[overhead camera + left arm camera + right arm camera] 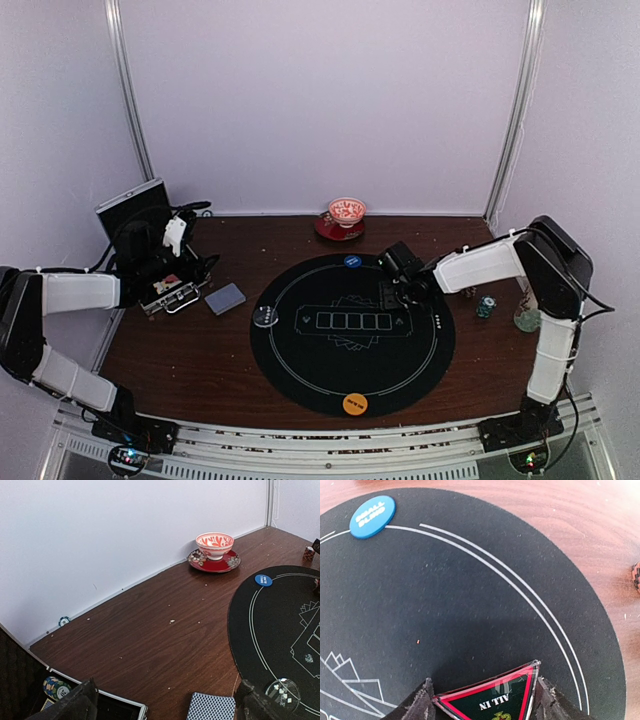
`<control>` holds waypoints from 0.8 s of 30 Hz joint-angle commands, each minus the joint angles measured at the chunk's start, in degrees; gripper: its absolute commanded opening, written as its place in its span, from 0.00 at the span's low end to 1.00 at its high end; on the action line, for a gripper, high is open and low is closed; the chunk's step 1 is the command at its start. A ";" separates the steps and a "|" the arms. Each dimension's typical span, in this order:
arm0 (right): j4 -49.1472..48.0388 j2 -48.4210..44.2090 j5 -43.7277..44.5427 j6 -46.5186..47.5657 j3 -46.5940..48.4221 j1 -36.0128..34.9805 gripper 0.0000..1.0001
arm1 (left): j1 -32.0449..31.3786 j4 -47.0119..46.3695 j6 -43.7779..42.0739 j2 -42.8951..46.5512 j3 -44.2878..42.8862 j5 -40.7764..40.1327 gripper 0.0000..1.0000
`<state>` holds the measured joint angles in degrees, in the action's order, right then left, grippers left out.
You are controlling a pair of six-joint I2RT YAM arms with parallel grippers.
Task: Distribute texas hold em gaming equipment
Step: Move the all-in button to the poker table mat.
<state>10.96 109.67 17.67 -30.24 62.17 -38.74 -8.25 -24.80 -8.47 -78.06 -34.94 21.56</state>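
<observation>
The left gripper (pixel 167 692) hangs at the table's left over the open case (pixel 172 292), which holds a stack of poker chips (pixel 56 687). Its 2 fingers (pixel 75 705) are spread as wide as they go and hold nothing. The card deck (pixel 211 707) lies flat just ahead of them and a little right of centre, with its long axis running near-left to far-right. The left arm is much the nearer arm to it.

Further right, a clear disc (pixel 282 694) sits on the mat's (pixel 470 605) left edge, and a blue disc (pixel 372 516) sits at its far edge.

The right gripper (pixel 484 689) is low over the far right of the mat. Its fingers (pixel 417 707) stand partly apart, with the triangular ALL IN marker (pixel 495 700) squarely between them. 1 corner meets each finger, and a flat edge faces away from the wrist. That looks like a grip, though its firmness cannot be judged.
</observation>
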 commanded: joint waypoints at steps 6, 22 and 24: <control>5.49 5.35 3.01 -0.96 5.90 4.98 0.67 | -0.09 -1.13 -0.61 1.46 -0.92 0.15 0.98; 8.24 -3.65 5.58 0.99 8.47 5.74 0.97 | -0.04 -0.98 -0.74 0.80 -1.13 0.42 0.98; 9.27 -7.93 6.16 0.67 7.14 5.74 0.99 | -0.09 -0.99 -0.67 0.89 -1.14 0.41 0.98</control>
<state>17.89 111.39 21.54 -29.78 71.00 -32.56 -8.25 -24.75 -8.64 -77.67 -34.94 21.61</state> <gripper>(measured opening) 0.974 0.979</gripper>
